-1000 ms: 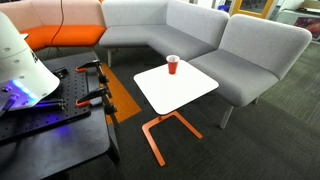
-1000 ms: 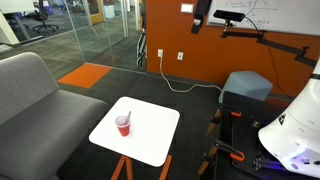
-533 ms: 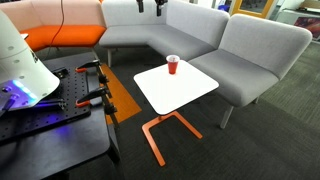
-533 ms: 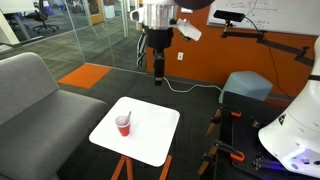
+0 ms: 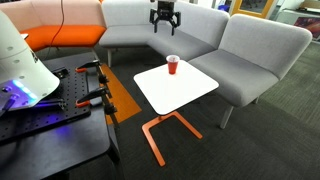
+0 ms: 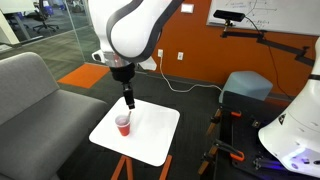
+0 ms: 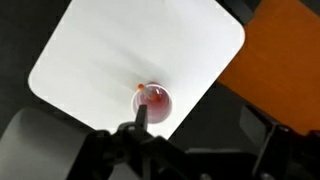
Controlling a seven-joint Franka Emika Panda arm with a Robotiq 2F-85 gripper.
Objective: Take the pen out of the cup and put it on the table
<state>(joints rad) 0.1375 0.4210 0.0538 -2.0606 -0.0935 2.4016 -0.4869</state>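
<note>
Wrist view: cup (image 7: 157, 99) on table (image 7: 100, 60), contents unclear; jaws dark and blurred, seemingly spread apart.

Grey sectional sofa (image 5: 250, 50); orange wall (image 6: 200, 50); glass partition (image 6: 60, 40); dark carpet (image 5: 270, 140); whiteboard (image 6: 290, 10); black workbench (image 5: 50, 130).

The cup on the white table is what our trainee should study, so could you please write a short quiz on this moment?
1. True or false: the cup lies tipped over on the table.
2. Where is the hand? A: above the cup, apart from it. B: closed around the cup. C: pressed flat on the tabletop.
3. What colour is the table's leg?

Key: 1 false, the cup stands upright near a corner. 2 A. 3 orange.
</note>
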